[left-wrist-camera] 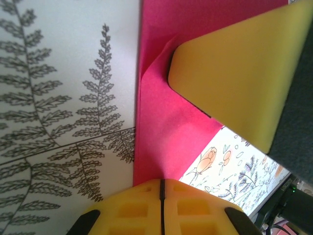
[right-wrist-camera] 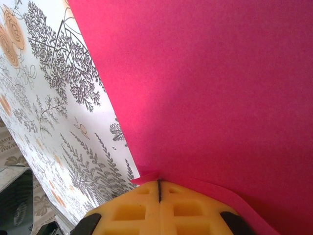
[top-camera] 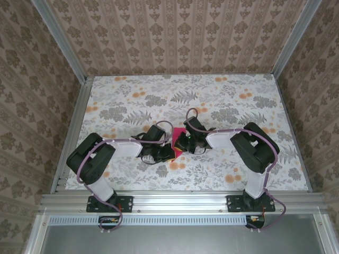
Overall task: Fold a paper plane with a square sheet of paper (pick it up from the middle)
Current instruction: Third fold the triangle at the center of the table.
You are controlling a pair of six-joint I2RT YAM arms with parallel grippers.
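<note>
Closing on pink paper sheet at its edge with left hand, not yet clamped; right hand clamped tight. Sitting mid table, creased near left grip.

Matt pink paper sheet; smooth printed tablecloth

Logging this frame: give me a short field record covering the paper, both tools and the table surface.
paper: pink paper sheet, between the two arms at mid-table, one side creased over
left tool: left tool almost shut, closing on the sheet's edge
right tool: right tool shut, pinching another edge
surface: floral tablecloth
fold stage: well along; folded sheet, pointed at one end
</note>
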